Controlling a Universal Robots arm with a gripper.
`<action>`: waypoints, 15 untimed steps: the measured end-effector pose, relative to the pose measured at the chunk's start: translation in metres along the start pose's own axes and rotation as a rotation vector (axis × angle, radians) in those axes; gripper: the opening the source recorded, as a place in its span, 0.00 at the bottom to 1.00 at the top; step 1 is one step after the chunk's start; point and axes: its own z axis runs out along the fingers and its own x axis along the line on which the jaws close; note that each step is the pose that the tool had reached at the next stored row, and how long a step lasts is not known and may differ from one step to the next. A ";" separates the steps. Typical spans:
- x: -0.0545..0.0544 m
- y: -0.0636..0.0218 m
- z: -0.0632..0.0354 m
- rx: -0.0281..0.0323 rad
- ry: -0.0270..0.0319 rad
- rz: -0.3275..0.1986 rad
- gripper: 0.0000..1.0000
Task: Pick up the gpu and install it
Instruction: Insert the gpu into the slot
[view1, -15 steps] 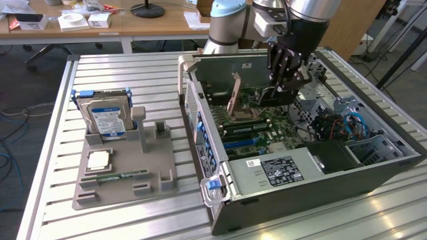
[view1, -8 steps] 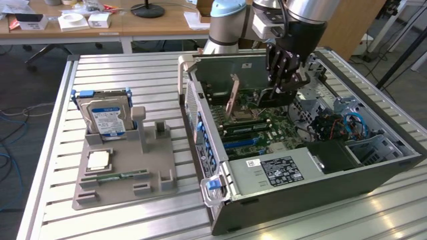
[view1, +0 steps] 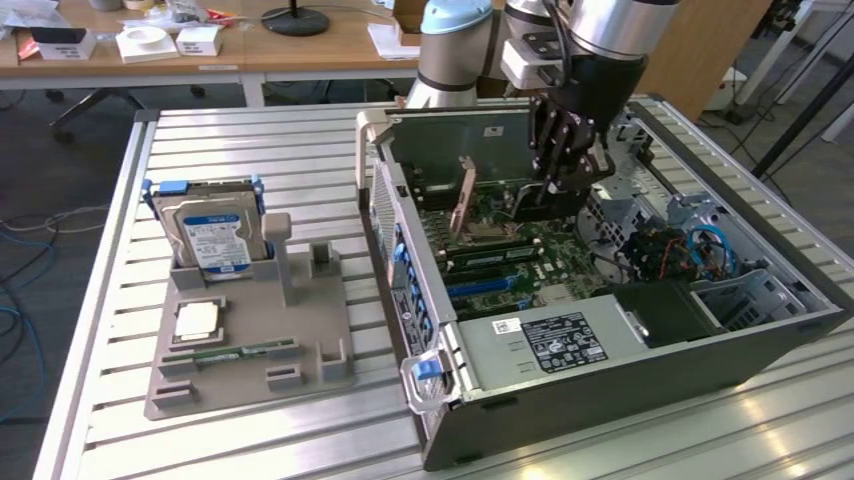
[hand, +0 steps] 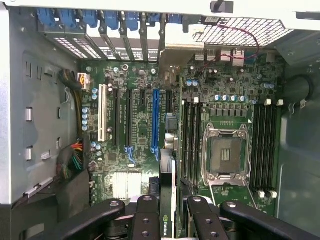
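Note:
The open computer case lies on the slatted table, and my gripper reaches down into it over the motherboard. The gripper is shut on the gpu, a thin black card seen edge-on between the black fingers. An NVIDIA mark shows on the card near the fingers. The card hangs over the board just beside the long blue slot, and the board shows between it and the rear slot openings. In the exterior view the gpu shows as a dark piece under the fingers.
A grey holder at the exterior view's left carries a silver hard drive with a blue label, a processor and a green memory stick. Inside the case are the power supply, cables and an empty processor socket.

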 end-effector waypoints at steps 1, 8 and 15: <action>0.000 0.0008 0.0001 0.0001 -0.0002 0.000 0.26; 0.000 0.0060 0.0041 0.0005 -0.0002 0.000 0.26; 0.000 0.0067 0.0093 0.0012 0.0000 0.000 0.26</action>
